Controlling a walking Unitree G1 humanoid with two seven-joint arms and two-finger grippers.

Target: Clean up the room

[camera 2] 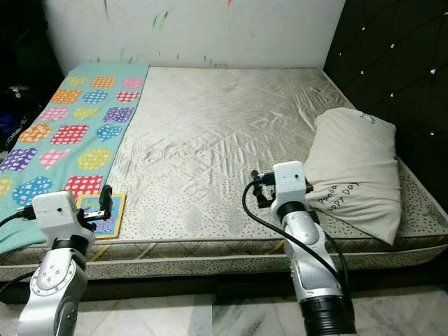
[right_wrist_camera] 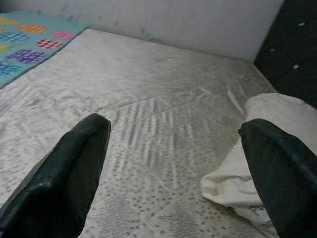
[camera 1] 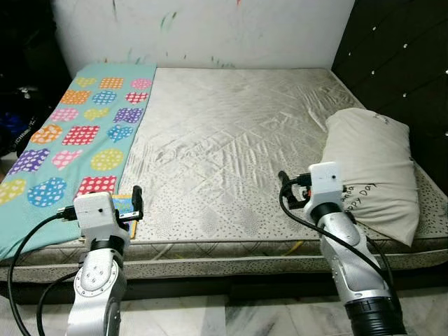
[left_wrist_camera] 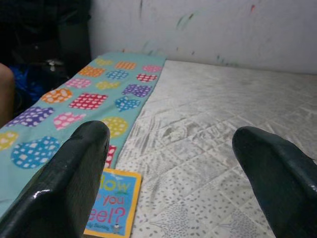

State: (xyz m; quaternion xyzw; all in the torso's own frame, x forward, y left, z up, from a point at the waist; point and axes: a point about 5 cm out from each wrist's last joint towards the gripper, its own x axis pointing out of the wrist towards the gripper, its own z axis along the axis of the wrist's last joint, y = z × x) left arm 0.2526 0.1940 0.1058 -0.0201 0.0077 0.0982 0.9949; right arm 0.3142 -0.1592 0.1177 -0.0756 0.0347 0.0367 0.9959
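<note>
A wide bed with a grey quilted mattress (camera 1: pixel 231 140) lies before me. A teal blanket (camera 1: pixel 70 140) with colourful patches covers its left strip. A small picture book (camera 1: pixel 126 205) lies flat by the front edge, half on the blanket. A cream pillow (camera 1: pixel 371 168) with printed words rests at the right side. My left gripper (left_wrist_camera: pixel 173 188) hovers open high above the book (left_wrist_camera: pixel 111 210). Held over the front right of the mattress, my right gripper (right_wrist_camera: pixel 173 173) is open and empty, with the pillow (right_wrist_camera: pixel 262 148) close beside it.
A dark tufted headboard (camera 1: pixel 399 56) runs along the bed's right side, and a scribbled white wall (camera 1: pixel 210 28) stands behind it. Dark clutter (camera 1: pixel 21 105) sits left of the bed. Pale tiled floor (camera 1: pixel 231 315) lies between me and the bed frame.
</note>
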